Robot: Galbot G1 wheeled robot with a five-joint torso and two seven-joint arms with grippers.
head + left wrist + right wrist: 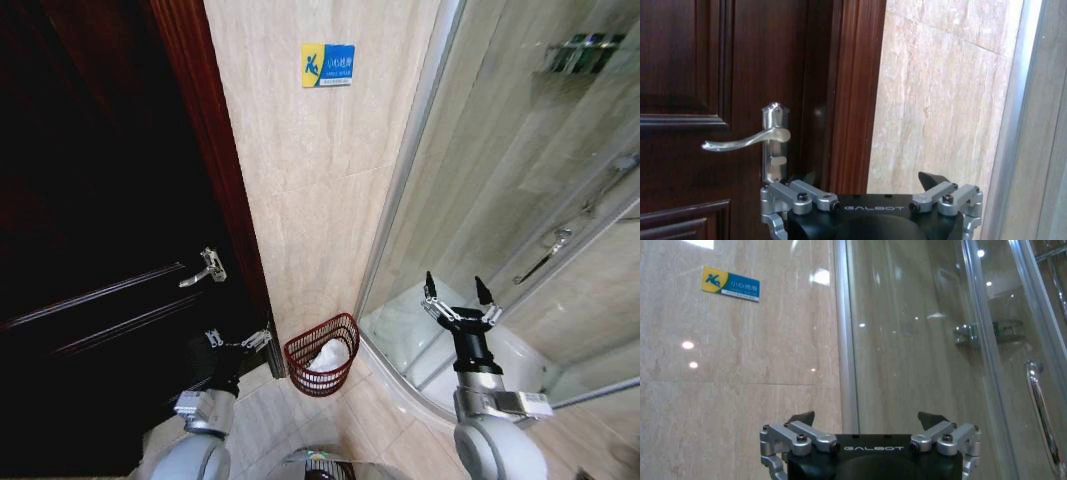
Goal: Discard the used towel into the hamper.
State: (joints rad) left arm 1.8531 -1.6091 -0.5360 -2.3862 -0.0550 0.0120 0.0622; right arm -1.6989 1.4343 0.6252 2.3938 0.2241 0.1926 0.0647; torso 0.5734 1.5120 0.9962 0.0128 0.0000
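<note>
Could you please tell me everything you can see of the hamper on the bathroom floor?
The hamper is a half-round, dark red openwork basket of thin upright ribs, wider at the rim than at the base. It stands upright on the tiled floor, in the corner by the beige wall, between the dark wooden door and the glass shower enclosure. A white towel lies bunched inside. Neither hand touches it.

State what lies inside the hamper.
A white towel lies crumpled inside the hamper, visible over the rim and through the ribs. Anything beneath the towel is covered and cannot be made out.
</note>
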